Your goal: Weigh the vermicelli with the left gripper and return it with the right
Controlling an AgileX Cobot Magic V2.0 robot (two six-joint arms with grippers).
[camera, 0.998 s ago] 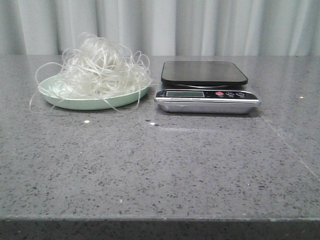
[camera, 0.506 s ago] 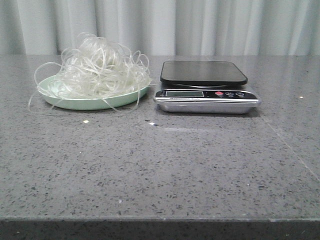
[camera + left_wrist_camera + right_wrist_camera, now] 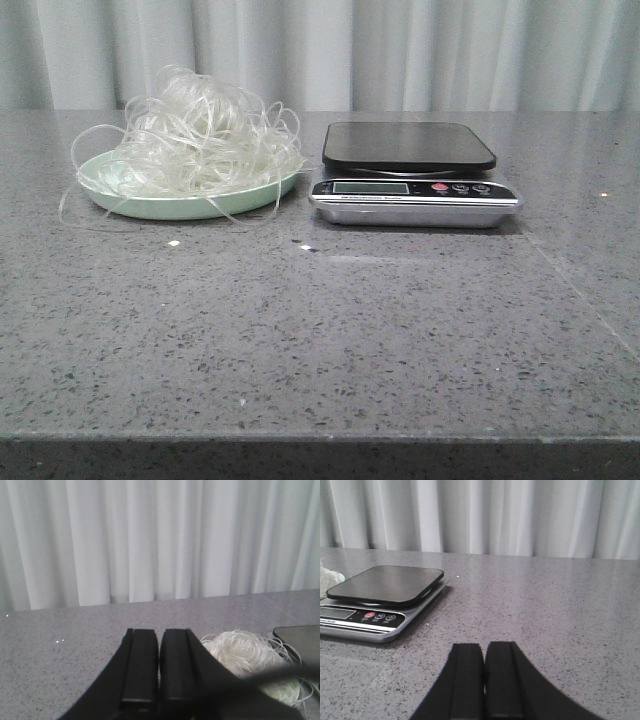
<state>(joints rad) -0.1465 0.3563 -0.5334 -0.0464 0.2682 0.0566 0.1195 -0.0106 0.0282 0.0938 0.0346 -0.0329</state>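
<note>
Front view shows no arms; only the wrist views catch the left gripper (image 3: 159, 667) and right gripper (image 3: 484, 680), each with fingers pressed together, level over the table (image 3: 330, 340). Vermicelli (image 3: 195, 135) heaped on green plate (image 3: 180, 207), just left of the scale (image 3: 412, 175). Wide bare countertop lies in front and right.

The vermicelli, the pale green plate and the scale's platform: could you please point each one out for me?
vermicelli (image 3: 195, 135), front view, middle of the heap of strands.
pale green plate (image 3: 185, 208), front view, bare front rim below the strands.
scale's platform (image 3: 408, 145), front view, centre of the black top.
</note>
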